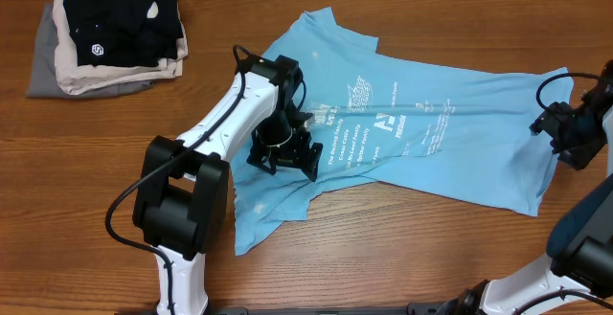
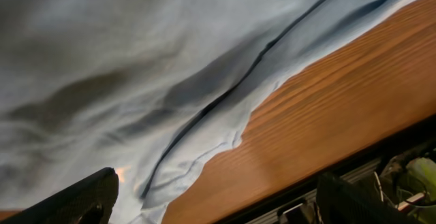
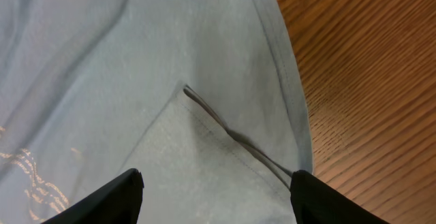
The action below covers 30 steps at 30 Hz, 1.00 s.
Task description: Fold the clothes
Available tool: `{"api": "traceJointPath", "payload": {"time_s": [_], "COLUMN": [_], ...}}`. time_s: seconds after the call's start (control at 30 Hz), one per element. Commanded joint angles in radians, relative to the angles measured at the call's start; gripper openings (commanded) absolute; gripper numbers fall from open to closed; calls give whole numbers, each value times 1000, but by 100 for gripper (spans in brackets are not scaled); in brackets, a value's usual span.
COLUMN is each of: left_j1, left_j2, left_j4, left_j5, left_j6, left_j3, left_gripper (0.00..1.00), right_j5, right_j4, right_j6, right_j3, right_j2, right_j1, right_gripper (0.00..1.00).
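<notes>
Though wrinkly, T-shirt on table.

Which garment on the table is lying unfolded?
The sky-blue T-shirt, spread out mid-table. The black garment, beige garment and grey garment are folded in a top-left stack.

You see the sky-blue T-shirt lying spread out but wrinkled on the table, white lettering showing. It stretches from the middle toward the right edge, with its hem nearest that edge.
</notes>
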Motion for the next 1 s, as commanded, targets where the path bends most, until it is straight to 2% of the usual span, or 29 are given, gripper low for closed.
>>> {"api": "traceJointPath", "payload": {"time_s": [0.0, 0.13, 0.37, 0.63, 0.97], "left_j1": [19, 93, 216, 215, 215], "left_j2": [-11, -92, -212, -220, -220], "left_j4": [-13, -51, -143, -34, 60], "left_j5": [-135, -219, -198, -30, -62], "left_j6": [-113, -204, -183, -159, -225], "left_j3": [4, 16, -70, -317, -497], "left_gripper": [95, 96, 97, 98, 93], "right_j5": [8, 8, 4, 4, 4], "right_j4": [10, 3, 7, 6, 10], "right_j6": [15, 86, 121, 121, 121], "right_j3": [-8, -8, -8, -8, -8], "right_j2": [-8, -8, -8, -8, -8], "right_j1": [-2, -2, -2, -2, -2], "right_gripper": [75, 78, 79, 80, 80]}}
